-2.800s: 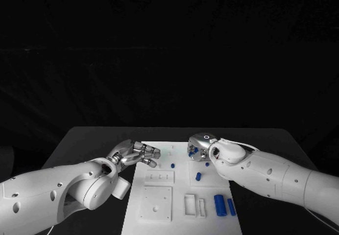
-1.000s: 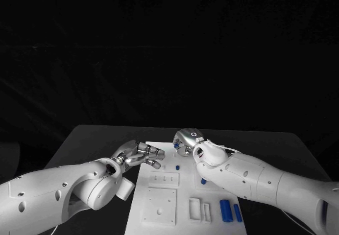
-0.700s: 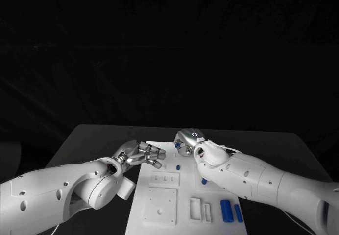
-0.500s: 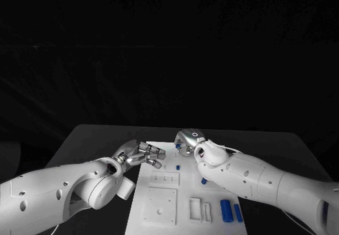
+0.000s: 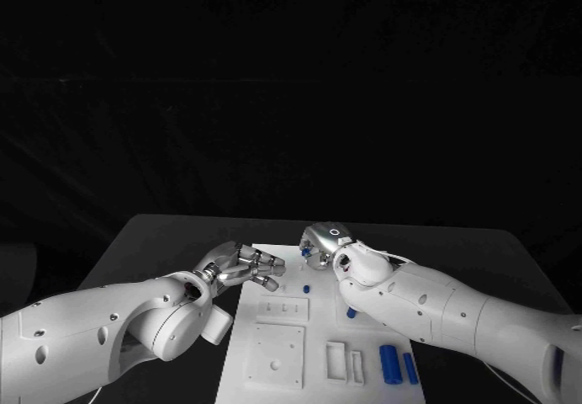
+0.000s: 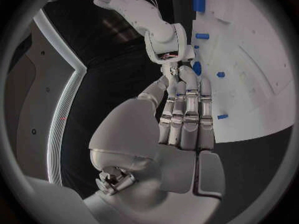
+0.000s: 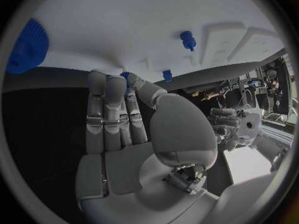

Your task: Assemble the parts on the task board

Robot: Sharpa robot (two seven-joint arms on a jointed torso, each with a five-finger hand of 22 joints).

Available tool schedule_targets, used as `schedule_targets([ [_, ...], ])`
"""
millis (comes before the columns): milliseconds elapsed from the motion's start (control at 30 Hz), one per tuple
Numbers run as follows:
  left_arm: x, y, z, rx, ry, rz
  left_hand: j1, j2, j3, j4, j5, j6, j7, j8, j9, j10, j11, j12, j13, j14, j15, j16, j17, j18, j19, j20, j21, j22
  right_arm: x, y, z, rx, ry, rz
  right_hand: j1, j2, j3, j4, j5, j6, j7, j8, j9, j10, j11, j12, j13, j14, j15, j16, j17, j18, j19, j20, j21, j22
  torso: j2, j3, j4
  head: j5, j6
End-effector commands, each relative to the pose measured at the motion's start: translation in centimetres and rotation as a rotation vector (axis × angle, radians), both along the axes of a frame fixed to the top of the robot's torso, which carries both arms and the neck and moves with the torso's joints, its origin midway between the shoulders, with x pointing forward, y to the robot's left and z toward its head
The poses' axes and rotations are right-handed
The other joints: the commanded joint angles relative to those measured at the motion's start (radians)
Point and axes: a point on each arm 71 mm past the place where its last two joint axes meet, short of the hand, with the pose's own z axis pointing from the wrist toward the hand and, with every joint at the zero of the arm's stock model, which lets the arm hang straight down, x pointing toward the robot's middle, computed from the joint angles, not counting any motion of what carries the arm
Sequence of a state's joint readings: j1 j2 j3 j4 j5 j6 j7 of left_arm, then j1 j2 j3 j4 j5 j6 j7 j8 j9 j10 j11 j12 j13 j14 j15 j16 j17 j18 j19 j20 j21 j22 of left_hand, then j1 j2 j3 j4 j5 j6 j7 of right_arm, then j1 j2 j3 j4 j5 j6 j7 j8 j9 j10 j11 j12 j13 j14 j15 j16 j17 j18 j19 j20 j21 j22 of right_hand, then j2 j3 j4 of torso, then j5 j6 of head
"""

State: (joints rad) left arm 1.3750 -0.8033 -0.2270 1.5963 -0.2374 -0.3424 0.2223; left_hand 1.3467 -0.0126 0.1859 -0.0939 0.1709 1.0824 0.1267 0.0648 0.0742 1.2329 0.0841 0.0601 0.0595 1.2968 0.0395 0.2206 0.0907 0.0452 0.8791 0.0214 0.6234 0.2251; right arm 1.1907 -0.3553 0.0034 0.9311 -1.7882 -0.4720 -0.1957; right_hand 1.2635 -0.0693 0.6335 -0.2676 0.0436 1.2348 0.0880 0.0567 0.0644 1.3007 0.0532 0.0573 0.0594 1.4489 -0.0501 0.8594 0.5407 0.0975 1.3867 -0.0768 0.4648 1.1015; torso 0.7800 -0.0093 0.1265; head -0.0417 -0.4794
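The white task board (image 5: 318, 326) lies in the middle of the table. My right hand (image 5: 323, 244) is down at its far edge, and thumb and a finger pinch a small blue part (image 7: 125, 75), seen too beside the right hand (image 6: 175, 69). My left hand (image 5: 249, 268) floats over the board's left edge with fingers (image 6: 187, 115) stretched out side by side, holding nothing. Loose blue parts lie on the board: a small one (image 5: 307, 289), another (image 5: 351, 312) by my right forearm, and two cylinders (image 5: 388, 364) at the near right. A blue gear (image 7: 28, 46) and a blue peg (image 7: 187, 37) sit on the board (image 7: 124, 20).
Raised white blocks (image 5: 274, 353) and slotted holders (image 5: 334, 358) stand on the board's near half. My right forearm (image 5: 461, 316) crosses the board's right side. Black table (image 5: 158, 240) lies on both sides of the board.
Since 2.8 s ago my right hand has moved left to the board's far edge. Over the last second both hands have stayed almost still.
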Motion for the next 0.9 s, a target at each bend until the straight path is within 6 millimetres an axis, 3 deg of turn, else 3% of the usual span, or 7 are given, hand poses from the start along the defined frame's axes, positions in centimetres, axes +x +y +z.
schedule_targets([
  [33,-0.06,-0.28,0.21,-0.004,-0.006,-0.018,-0.002,-0.005,0.006,-0.001,-0.005,-0.006,-0.002,-0.002,-0.001,-0.005,0.000,-0.001,0.000,0.002,0.003,-0.004,-0.001,-0.004,0.005,0.002,0.000,-0.001,-0.03,0.18,-0.37,-0.015,0.022,0.008,0.006,0.005,-0.005,0.002,0.004,-0.010,0.005,0.005,0.000,0.001,-0.012,0.001,0.000,0.001,0.000,-0.007,-0.001,0.018,0.009,0.000,-0.006,0.002,0.000,-0.0013,-0.0008,0.002,0.002],
  [200,-0.06,-0.30,0.24,-0.004,-0.006,-0.019,-0.002,-0.005,0.006,-0.001,-0.005,-0.006,-0.002,-0.002,-0.001,-0.005,0.000,-0.001,0.000,0.002,0.003,-0.004,-0.001,-0.004,0.005,0.002,0.000,-0.001,-0.01,0.34,-0.39,-0.007,0.026,0.010,0.004,0.000,-0.005,0.003,0.004,-0.045,0.015,0.005,-0.001,-0.045,0.002,0.002,0.000,0.002,0.012,-0.007,-0.002,0.018,0.010,0.009,-0.013,0.004,0.001,-0.0017,-0.0019,0.003,0.002],
  [533,-0.04,-0.29,0.32,-0.002,-0.005,-0.019,-0.003,-0.006,0.005,0.000,-0.005,-0.006,-0.001,-0.002,-0.002,-0.005,0.001,-0.001,0.000,0.002,0.004,-0.005,-0.001,-0.004,0.005,0.002,0.001,-0.003,0.18,0.12,-0.65,-0.003,0.051,-0.001,-0.008,-0.033,0.015,0.005,0.005,-0.117,0.034,0.005,-0.002,-0.165,0.036,0.000,-0.002,-0.001,0.036,-0.014,-0.013,0.036,0.012,0.032,-0.032,0.004,0.001,-0.0023,-0.0013,0.005,0.002],
  [600,-0.03,-0.27,0.32,-0.001,-0.004,-0.018,-0.003,-0.005,0.006,0.001,-0.005,-0.007,-0.001,-0.002,-0.002,-0.006,0.001,-0.001,0.000,0.001,0.004,-0.005,-0.001,-0.004,0.005,0.002,0.001,-0.004,0.20,0.05,-0.63,0.008,0.050,-0.003,-0.017,-0.044,0.005,0.018,0.016,-0.131,0.037,0.005,-0.002,-0.195,0.044,0.000,-0.002,0.000,0.042,-0.016,-0.020,0.044,0.016,0.041,-0.044,-0.001,0.001,-0.0020,-0.0024,0.006,0.001],
  [667,-0.03,-0.26,0.33,0.000,-0.003,-0.017,-0.003,-0.005,0.006,0.001,-0.005,-0.007,-0.001,-0.002,-0.002,-0.006,0.001,-0.001,0.000,0.001,0.004,-0.005,-0.001,-0.004,0.005,0.002,0.001,-0.004,0.23,-0.05,-0.59,0.021,0.047,-0.005,-0.028,-0.059,-0.020,0.032,0.079,-0.140,0.041,0.005,-0.002,-0.223,0.050,0.000,-0.002,0.000,0.045,-0.017,-0.028,0.052,0.024,0.048,-0.058,-0.008,0.001,-0.0020,-0.0033,0.007,0.001],
  [700,-0.03,-0.25,0.33,0.000,-0.002,-0.017,-0.003,-0.005,0.006,0.001,-0.005,-0.007,-0.001,-0.002,-0.002,-0.006,0.001,-0.001,0.000,0.001,0.004,-0.005,-0.001,-0.004,0.005,0.002,0.001,-0.004,0.24,-0.10,-0.56,0.028,0.045,-0.006,-0.026,-0.061,-0.036,0.039,0.089,-0.144,0.041,0.005,-0.002,-0.227,0.051,0.000,-0.002,0.001,0.046,-0.016,-0.032,0.054,0.029,0.050,-0.066,-0.013,0.001,-0.0019,-0.0036,0.007,0.001],
  [900,0.02,-0.25,0.39,0.001,-0.003,-0.015,-0.003,-0.005,0.006,0.001,-0.005,-0.007,-0.001,-0.002,-0.002,-0.006,0.001,-0.001,0.000,0.001,0.004,-0.005,-0.001,-0.004,0.005,0.002,0.001,-0.004,0.14,-0.37,-0.35,0.061,0.033,-0.001,-0.017,-0.061,-0.091,0.056,0.109,-0.148,0.041,0.005,-0.003,-0.236,0.052,0.000,-0.002,-0.001,0.048,-0.007,-0.049,0.054,0.049,0.052,-0.103,-0.020,0.002,-0.0022,-0.0025,0.003,0.003],
])
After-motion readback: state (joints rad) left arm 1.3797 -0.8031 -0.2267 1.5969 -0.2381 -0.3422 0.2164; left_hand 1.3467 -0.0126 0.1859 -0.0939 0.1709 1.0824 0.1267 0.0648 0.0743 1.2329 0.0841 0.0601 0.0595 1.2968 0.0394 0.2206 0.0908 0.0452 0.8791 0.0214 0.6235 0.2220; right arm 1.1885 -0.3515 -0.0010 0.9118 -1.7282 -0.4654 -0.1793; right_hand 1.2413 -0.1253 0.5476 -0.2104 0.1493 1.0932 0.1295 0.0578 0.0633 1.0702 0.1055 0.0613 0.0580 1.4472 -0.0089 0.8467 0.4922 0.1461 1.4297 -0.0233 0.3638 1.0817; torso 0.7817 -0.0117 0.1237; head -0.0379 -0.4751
